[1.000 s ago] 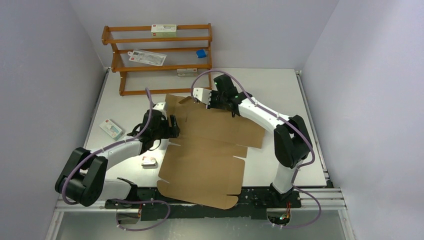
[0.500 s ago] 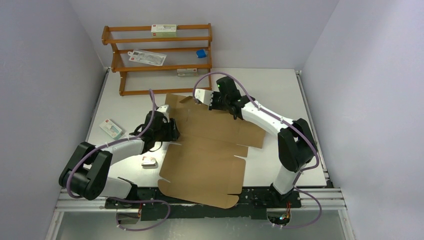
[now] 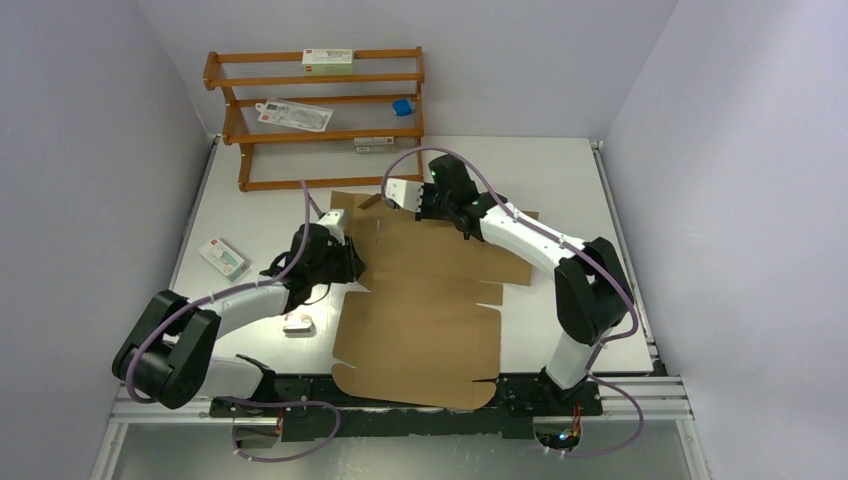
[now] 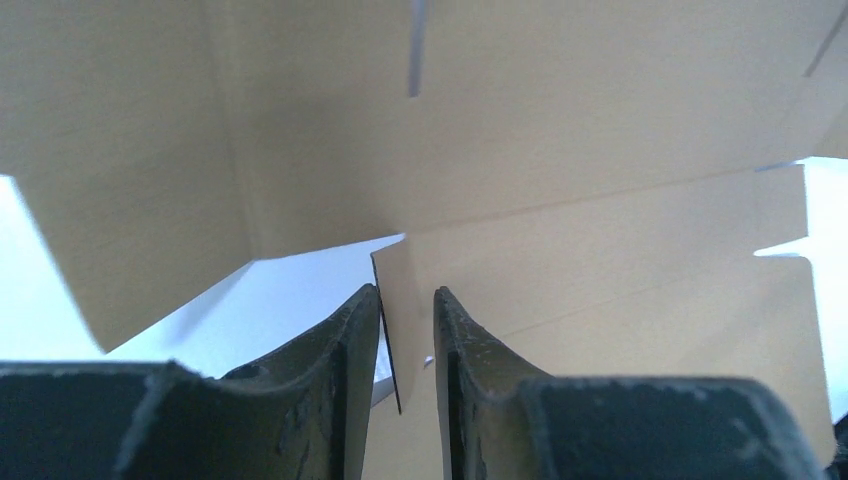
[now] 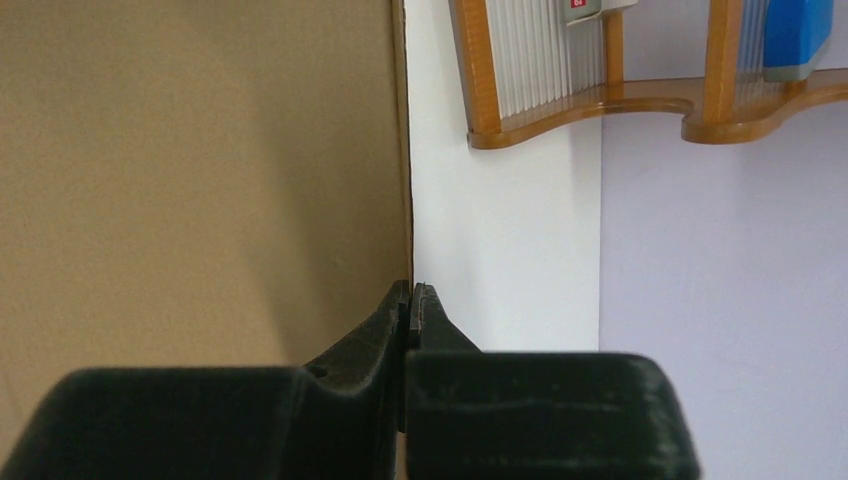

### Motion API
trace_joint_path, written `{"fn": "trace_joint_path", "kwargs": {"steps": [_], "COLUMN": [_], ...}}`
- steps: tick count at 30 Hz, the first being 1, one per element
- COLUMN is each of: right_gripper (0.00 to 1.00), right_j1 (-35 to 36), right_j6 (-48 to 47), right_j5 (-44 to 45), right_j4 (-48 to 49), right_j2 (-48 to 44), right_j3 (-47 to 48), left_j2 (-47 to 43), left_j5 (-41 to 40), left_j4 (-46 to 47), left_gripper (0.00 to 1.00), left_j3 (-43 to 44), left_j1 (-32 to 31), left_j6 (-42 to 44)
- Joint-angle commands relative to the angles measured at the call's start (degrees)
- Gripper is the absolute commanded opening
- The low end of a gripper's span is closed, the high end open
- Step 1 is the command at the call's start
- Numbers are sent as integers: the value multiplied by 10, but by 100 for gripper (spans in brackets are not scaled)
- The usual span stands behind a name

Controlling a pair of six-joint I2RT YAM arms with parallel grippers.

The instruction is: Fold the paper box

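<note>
left wrist: your left gripper [image 4: 405, 295] is only a crack open, straddling a flap edge of the paper box [image 4: 600, 230], not clamped. right gripper [image 5: 410, 290] pinched shut on the box edge nearest the rack [image 3: 315, 115]. sheet's mostly flat, just in front of rack.

I see a pale grey counter [image 3: 560, 170] carrying a large brown die-cut cardboard sheet [image 3: 420, 320] across its middle and near edge. An orange-brown wooden rack [image 3: 315, 120] stands at the far left. A small white printed carton [image 3: 222, 257] lies by the left edge, and a smaller white packet [image 3: 297, 323] lies near the sheet.
</note>
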Motion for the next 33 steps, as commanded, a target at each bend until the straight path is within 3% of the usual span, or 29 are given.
{"fn": "trace_joint_path", "kwargs": {"steps": [1, 9, 14, 23, 26, 33], "right_gripper": [0, 0, 0, 0, 0, 0], "right_j1": [15, 27, 30, 39, 42, 48], "right_j6": [-9, -25, -53, -123, -133, -148], "right_j5": [11, 38, 69, 84, 80, 90], "right_j4": [20, 43, 77, 146, 141, 149], "right_j2": [-19, -43, -71, -126, -136, -159], "right_j3": [-4, -29, -60, -105, -108, -141], "left_j2": [-15, -8, -51, -82, -85, -96], "left_j5": [24, 14, -21, -65, -81, 0], "left_j4": [58, 78, 52, 106, 133, 201], "left_gripper": [32, 37, 41, 58, 59, 65], "left_j3": [-8, 3, 16, 27, 26, 15], "left_j1": [-22, -41, -41, -37, -13, 104], "left_j6": [-8, 11, 53, 59, 53, 21]}}
